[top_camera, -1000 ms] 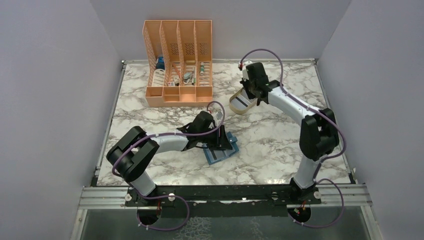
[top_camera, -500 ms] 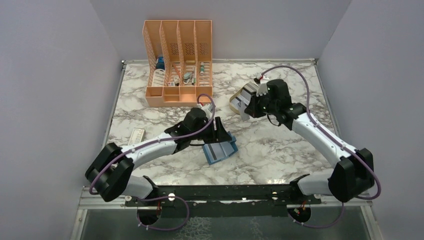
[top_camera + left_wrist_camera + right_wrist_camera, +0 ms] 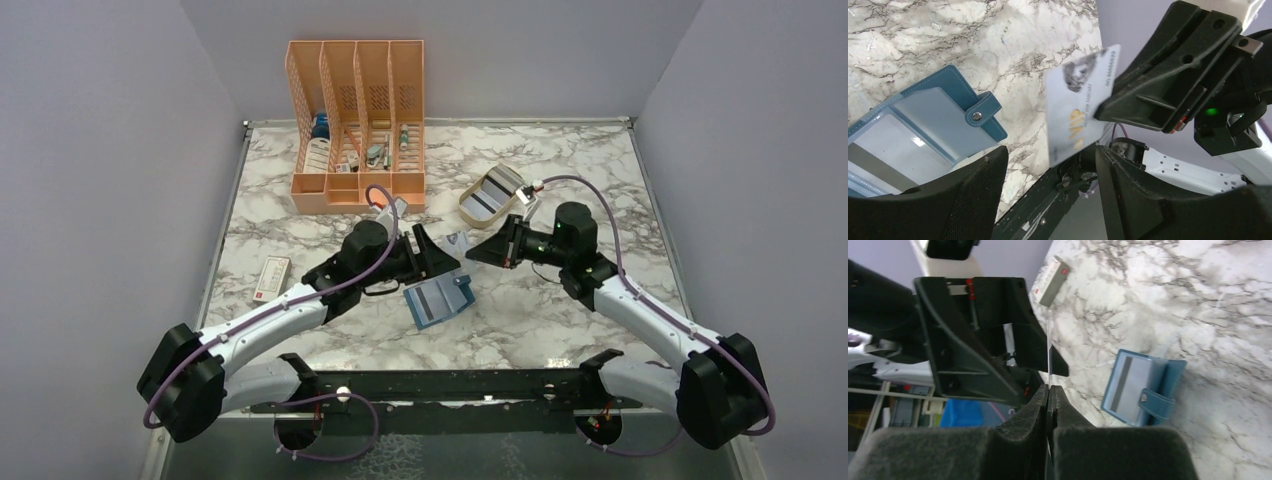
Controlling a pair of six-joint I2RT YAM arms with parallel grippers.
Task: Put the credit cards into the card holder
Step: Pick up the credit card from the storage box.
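Note:
The teal card holder (image 3: pixel 438 302) lies open on the marble table; it also shows in the left wrist view (image 3: pixel 938 120) and the right wrist view (image 3: pixel 1140 385). My right gripper (image 3: pixel 473 250) is shut on a pale grey credit card (image 3: pixel 458 242) with gold letters (image 3: pixel 1079 102) and holds it in the air above and behind the holder. The right wrist view shows the card edge-on (image 3: pixel 1049 352) above the shut right gripper (image 3: pixel 1049 388). My left gripper (image 3: pixel 434 256) is open and empty, facing the card, its jaws wide apart (image 3: pixel 1048 192). More cards (image 3: pixel 495 193) lie in the beige tray.
The beige oval tray (image 3: pixel 468 209) sits behind the right gripper. An orange file rack (image 3: pixel 357 120) with small items stands at the back left. A small white-and-red box (image 3: pixel 272 277) lies near the left edge and shows in the right wrist view (image 3: pixel 1050 280).
My right gripper came from the beige tray to the table's middle with a card. My left gripper lifted off the card holder and drew back, leaving it open and uncovered.

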